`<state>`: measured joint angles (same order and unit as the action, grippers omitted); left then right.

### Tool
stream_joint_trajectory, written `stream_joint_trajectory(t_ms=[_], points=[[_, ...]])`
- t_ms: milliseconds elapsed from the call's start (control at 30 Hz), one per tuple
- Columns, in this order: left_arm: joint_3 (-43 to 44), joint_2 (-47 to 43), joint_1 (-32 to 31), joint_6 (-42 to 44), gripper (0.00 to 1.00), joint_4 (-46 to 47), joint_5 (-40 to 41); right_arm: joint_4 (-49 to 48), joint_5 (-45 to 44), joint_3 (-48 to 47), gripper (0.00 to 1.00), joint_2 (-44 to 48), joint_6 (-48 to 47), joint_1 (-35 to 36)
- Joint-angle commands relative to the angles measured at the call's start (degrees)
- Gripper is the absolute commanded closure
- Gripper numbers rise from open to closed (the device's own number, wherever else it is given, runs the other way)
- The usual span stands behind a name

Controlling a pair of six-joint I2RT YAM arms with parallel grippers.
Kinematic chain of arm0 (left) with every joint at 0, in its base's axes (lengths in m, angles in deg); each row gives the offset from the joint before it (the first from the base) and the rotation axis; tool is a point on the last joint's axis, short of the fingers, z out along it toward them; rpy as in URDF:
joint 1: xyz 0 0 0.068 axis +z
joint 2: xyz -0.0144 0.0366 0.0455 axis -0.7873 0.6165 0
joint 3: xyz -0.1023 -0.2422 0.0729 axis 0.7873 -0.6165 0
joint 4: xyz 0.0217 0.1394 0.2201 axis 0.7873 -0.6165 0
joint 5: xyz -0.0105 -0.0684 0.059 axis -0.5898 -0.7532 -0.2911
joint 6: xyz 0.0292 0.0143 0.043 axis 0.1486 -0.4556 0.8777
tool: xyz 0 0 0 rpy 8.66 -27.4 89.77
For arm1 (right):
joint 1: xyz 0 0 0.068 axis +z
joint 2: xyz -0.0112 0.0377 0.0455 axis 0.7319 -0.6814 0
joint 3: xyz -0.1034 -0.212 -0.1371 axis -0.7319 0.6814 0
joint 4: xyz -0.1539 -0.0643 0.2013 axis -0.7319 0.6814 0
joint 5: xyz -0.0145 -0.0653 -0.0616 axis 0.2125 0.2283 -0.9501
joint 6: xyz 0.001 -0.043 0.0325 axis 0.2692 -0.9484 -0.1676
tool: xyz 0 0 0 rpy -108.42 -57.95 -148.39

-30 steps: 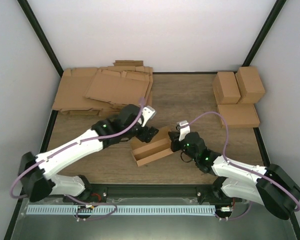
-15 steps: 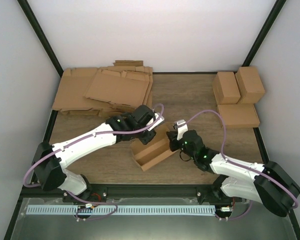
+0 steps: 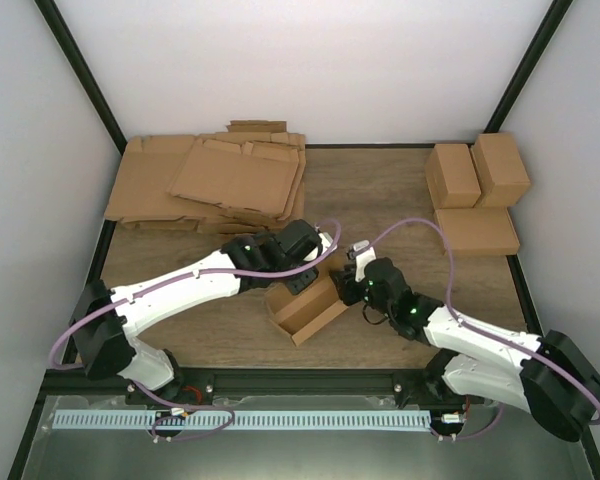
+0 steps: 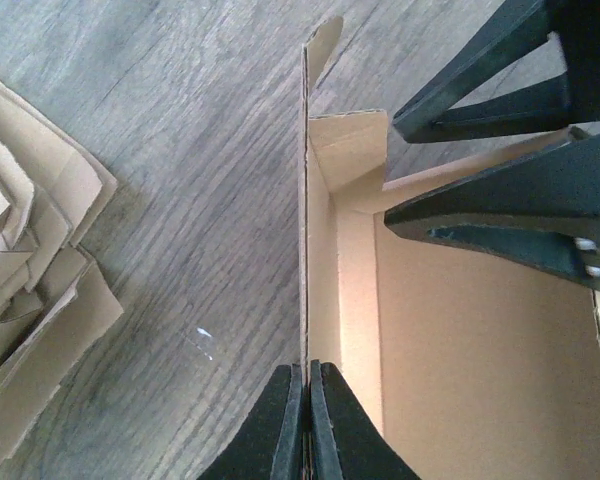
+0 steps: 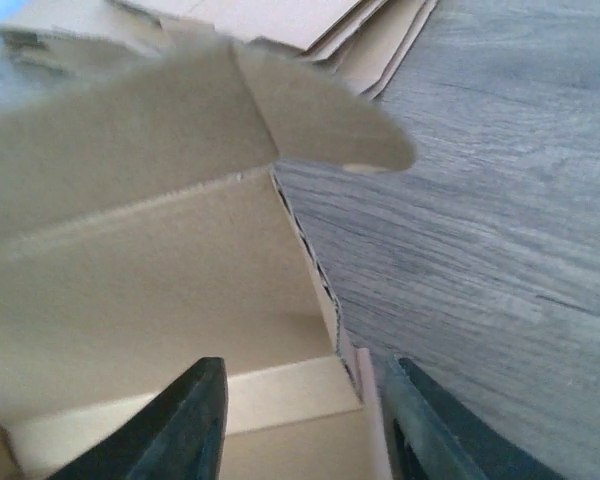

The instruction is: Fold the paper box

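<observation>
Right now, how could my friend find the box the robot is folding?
Look near the front middle of the wooden table. Between the left claw and right claw sits the paper box, an open tray with walls standing up. The cardboard pile behind is flat, and the boxes far right are closed.

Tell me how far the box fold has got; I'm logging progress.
Done: the paper box is an open tray with walls standing. In hand: the left gripper pinches one wall; the right gripper is open at a corner. To do: a rounded flap sticks out, top open.
</observation>
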<state>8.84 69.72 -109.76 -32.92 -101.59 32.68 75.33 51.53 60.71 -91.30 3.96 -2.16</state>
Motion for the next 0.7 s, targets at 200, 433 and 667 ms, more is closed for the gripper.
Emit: stream_joint_trajectory(t_ms=[200, 433, 667], points=[[0.7, 2.1, -1.4, -0.4, 0.96, -1.6, 3.8, 23.7, 0.1, -12.9, 0.19, 2.7, 7.6, 0.7], [0.4, 1.8, -1.4, -1.5, 0.96, -0.8, 3.8, 38.7, 4.5, -17.4, 0.15, 9.1, 19.7, 0.8], [0.3, 1.7, -1.5, -2.1, 0.96, -0.4, 3.8, 43.8, 12.6, -13.3, 0.14, 14.6, 29.0, 0.7]])
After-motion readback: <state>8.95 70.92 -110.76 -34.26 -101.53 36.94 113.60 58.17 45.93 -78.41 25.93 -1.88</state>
